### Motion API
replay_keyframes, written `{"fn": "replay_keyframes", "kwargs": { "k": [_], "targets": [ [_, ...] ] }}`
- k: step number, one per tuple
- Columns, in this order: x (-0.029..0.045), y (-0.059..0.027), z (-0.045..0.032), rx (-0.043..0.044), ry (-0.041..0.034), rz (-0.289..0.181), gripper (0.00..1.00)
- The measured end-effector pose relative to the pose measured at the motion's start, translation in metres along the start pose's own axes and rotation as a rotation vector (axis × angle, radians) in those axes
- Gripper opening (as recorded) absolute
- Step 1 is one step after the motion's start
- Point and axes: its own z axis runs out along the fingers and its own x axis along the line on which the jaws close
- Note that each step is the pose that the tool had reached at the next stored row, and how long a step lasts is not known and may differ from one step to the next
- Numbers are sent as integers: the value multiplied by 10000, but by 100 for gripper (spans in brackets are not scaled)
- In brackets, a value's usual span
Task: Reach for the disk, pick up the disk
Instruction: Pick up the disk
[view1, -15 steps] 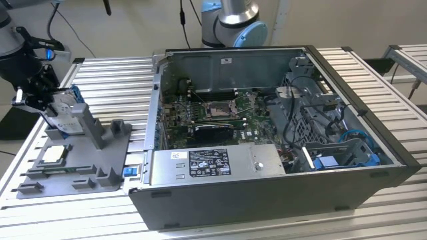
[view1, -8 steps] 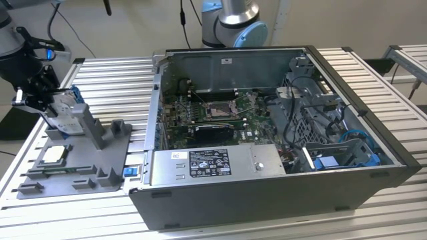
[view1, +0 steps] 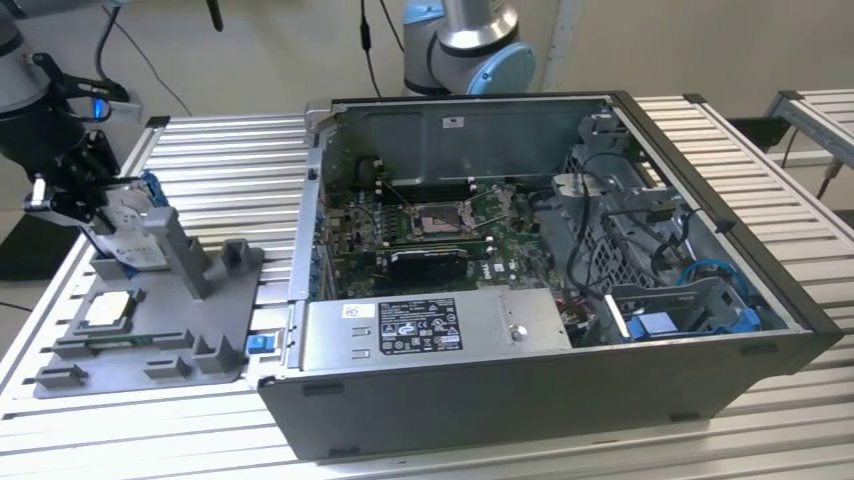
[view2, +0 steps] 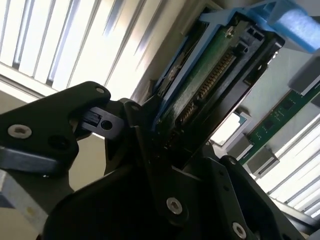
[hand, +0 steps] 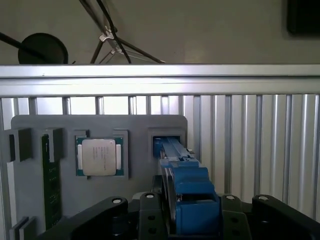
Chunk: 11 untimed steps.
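Note:
The disk (view1: 130, 222) stands on edge at the tall post of the grey holder (view1: 174, 335), on the exterior view's left. It is a metal drive in a blue bracket. My gripper (view1: 96, 205) is at it, and the black fingers (hand: 150, 210) press against both sides of the blue bracket. In the first wrist view the disk (hand: 192, 200) runs from between the fingers to the holder's slot (hand: 167, 142). In the second wrist view the disk's (view2: 210, 75) green board and connector face the camera, with the gripper (view2: 165, 135) clamped on its edge.
A square silver chip (hand: 98, 156) and a green memory stick (hand: 50, 190) lie in pockets of the holder. The open computer case (view1: 534, 250) fills the table's middle and right, with a blue bay (view1: 667, 322) inside. A second arm's base (view1: 467, 50) stands behind it.

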Motion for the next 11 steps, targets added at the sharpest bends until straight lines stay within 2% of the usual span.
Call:
{"fn": "replay_keyframes", "kwargs": {
  "k": [1,11],
  "targets": [
    [0,1,0,-3,-104,2,0],
    [-5,2,0,0,-100,1,0]
  ]
}}
